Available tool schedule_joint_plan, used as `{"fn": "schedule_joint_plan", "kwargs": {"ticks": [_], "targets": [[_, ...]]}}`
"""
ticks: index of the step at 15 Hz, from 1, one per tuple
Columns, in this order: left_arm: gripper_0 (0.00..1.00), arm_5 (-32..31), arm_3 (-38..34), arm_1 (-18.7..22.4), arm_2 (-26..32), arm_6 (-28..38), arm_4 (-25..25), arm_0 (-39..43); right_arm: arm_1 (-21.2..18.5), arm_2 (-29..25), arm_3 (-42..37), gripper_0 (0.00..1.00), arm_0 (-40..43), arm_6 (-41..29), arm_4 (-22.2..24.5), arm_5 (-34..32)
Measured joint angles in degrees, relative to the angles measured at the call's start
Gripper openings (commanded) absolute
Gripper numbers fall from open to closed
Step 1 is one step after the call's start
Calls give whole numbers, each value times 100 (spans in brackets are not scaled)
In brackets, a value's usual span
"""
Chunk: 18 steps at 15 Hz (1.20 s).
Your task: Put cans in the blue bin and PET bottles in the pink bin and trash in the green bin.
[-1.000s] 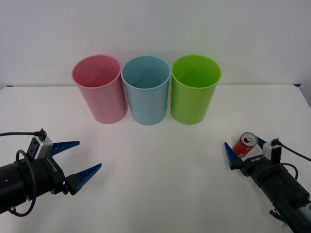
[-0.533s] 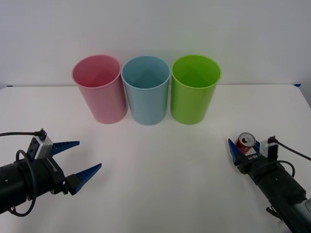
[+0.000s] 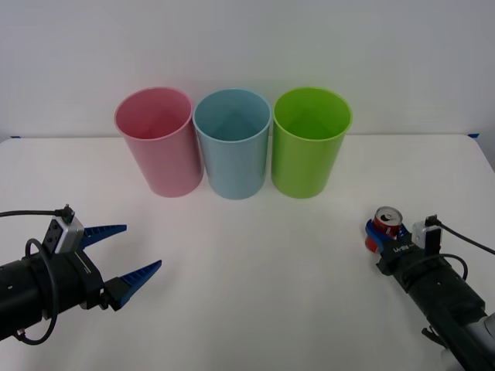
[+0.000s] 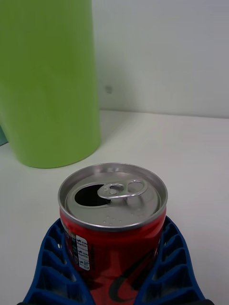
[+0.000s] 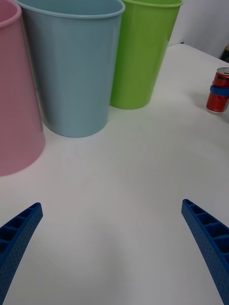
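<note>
Right gripper (image 3: pixel 384 238) fingers now closed onto red can (image 3: pixel 386 225) versus a second ago, can upright near table's right edge, bins close together; right wrist: pull-tab up, green bin (image 4: pixel 47 81) behind; left wrist: left gripper (image 5: pixel 114 248) spread open, bare table (image 5: pixel 119 190) ahead.

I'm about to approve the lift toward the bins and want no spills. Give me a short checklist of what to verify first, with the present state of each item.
1. Right gripper closed on the small red drink can: ok, its blue ribbed fingers press both sides.
2. Can upright on the white table: ok, silver top faces up.
3. Can's contents: cannot tell; the mouth is open and dark inside.
4. Tall light-blue plastic bin upright and open: ok, it stands between the pink bin and the lime-green bin.
5. Path from can to blue bin: not ok for a low sweep, the green bin stands between; lift above the rims.
6. Left gripper out of the way: ok, open, at the table's near left.
</note>
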Motion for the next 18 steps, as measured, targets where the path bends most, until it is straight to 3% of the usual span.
{"fn": "schedule_joint_plan", "kwargs": {"ticks": [8,14,18], "targets": [[100,0,0,0,0,0,0,0,-75,-264,-321,0,244,-21,-79,-747],[100,0,0,0,0,0,0,0,-464,-269,-2478,0,1772,-189,-372,-907],[100,0,0,0,0,0,0,0,-483,-261,-3864,0,2516,-282,-448,-953]]}}
